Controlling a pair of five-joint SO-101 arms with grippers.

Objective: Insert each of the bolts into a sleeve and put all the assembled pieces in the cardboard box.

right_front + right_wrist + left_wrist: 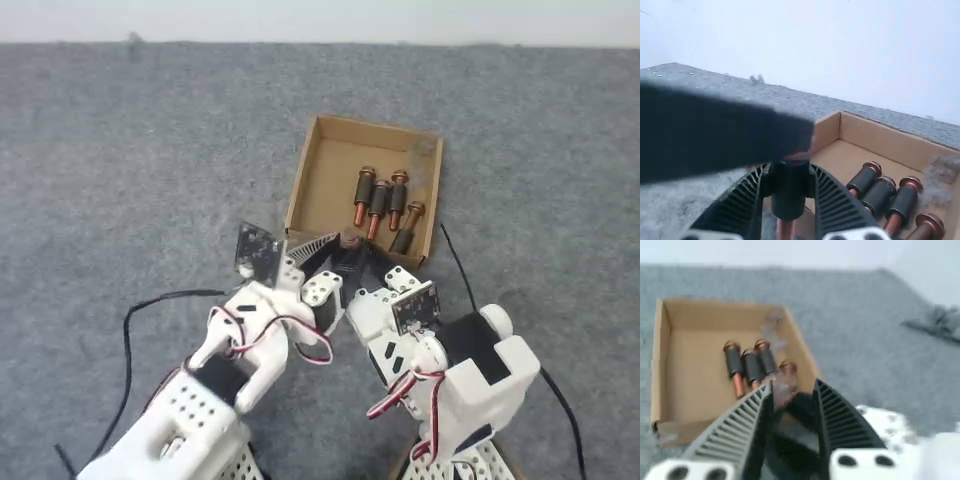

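The cardboard box (298,185) lies on the grey carpet, and several assembled bolt-and-sleeve pieces (385,205) lie side by side inside it. Both grippers meet just in front of the box's near wall. My right gripper (789,172) is shut on a black sleeve (790,195), with a copper bolt shaft (785,229) sticking out below. My left gripper (793,386) is part open at the blurred copper bolt (785,389) at the sleeve's other end, and one of its fingers (715,135) crosses the right wrist view. In the high view the left gripper (322,250) and right gripper (360,252) nearly touch.
Black cables trail on the carpet at the left (150,300) and beside the box's right corner (455,255). A tuft of grey fluff (942,167) sits in the box near the pieces (885,192). The box walls (660,365) stand close ahead of both grippers.
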